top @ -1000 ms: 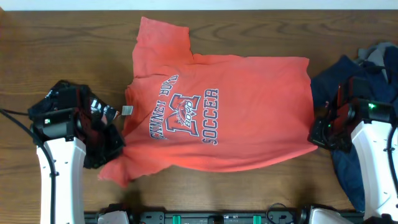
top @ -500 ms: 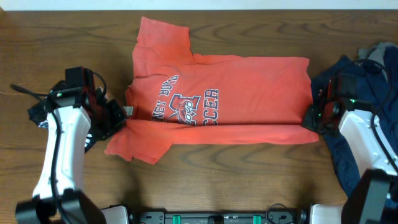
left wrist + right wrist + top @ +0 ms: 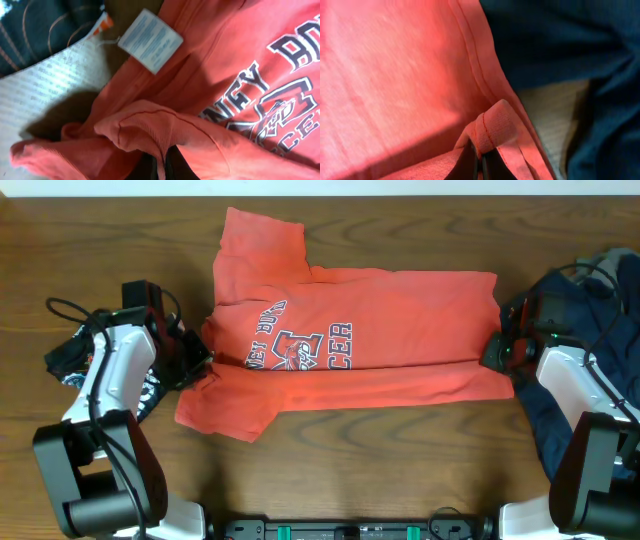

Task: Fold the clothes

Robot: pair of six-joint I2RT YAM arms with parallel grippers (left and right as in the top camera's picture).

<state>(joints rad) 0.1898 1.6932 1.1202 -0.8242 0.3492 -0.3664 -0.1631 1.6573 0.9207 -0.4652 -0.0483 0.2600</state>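
The coral-red T-shirt (image 3: 390, 320) lies across the middle of the table, its near edge folded up over the navy chest lettering (image 3: 300, 345). My left gripper (image 3: 197, 366) is shut on the shirt's left edge; the left wrist view shows cloth (image 3: 150, 125) pinched between the fingers (image 3: 161, 167) and a white care tag (image 3: 150, 41). My right gripper (image 3: 493, 357) is shut on the shirt's right hem; the right wrist view shows the fingers (image 3: 480, 165) pinching the hem (image 3: 492, 125). A black white-lettered garment (image 3: 70, 360) lies under my left arm. A navy garment (image 3: 600, 300) is piled at right.
The wooden table (image 3: 400, 460) shows in front of the shirt. One sleeve (image 3: 260, 240) points to the far edge. Both arm bodies (image 3: 590, 440) reach in from the near corners, the right one over the navy pile.
Both grippers have carried the shirt's near edge away from me and over the chest, so more of the lettering is covered. The folded strip has grown wider.
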